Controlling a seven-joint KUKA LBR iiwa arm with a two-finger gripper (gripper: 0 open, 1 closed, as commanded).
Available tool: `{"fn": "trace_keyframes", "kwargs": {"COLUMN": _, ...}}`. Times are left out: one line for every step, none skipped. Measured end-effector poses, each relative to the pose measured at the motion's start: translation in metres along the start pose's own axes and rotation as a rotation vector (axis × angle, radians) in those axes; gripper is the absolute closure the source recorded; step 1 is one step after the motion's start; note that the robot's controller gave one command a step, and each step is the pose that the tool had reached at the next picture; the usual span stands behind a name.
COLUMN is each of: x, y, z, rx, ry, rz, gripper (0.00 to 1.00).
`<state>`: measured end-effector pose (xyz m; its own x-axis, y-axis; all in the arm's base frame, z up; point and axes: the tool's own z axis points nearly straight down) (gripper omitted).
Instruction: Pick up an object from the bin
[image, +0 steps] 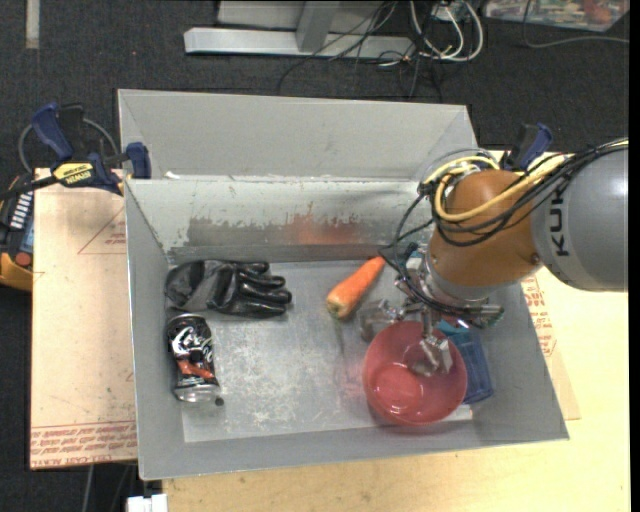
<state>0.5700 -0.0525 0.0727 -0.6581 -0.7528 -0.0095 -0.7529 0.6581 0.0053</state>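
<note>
Clear: bare middle floor of grey metal bin (285, 380). Left blocked: black rubber glove (230, 287) at back, crushed silver-and-red drink can (193, 360) in front. Right crowded: orange plastic carrot (355, 285), round red translucent bowl (400, 398), flat blue piece (481, 372) tucked beneath its edge.

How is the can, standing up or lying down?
Lying down. The can lies on its side on the floor of the bin, at the left, beside the black glove. It looks crumpled.

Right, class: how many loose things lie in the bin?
5: black glove back left, crushed can front left, orange carrot centre, pink bowl front right, blue thing at its right. The arm may hide more.
</note>
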Motion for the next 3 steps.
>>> {"fn": "trace_keyframes", "kwargs": {"x": -0.007, "y": -0.011, "z": -0.003, "rx": -0.009, "ry": 0.008, "rz": -0.416, "gripper": 0.00}}
{"fn": "trace_keyframes", "kwargs": {"x": -0.021, "y": 0.018, "z": -0.001, "rx": -0.003, "ry": -0.001, "rz": -0.556, "gripper": 0.00}}
{"fn": "trace_keyframes", "kwargs": {"x": 0.001, "y": -0.029, "z": 0.003, "rx": -0.020, "ry": 0.006, "rz": -0.480, "gripper": 0.00}}
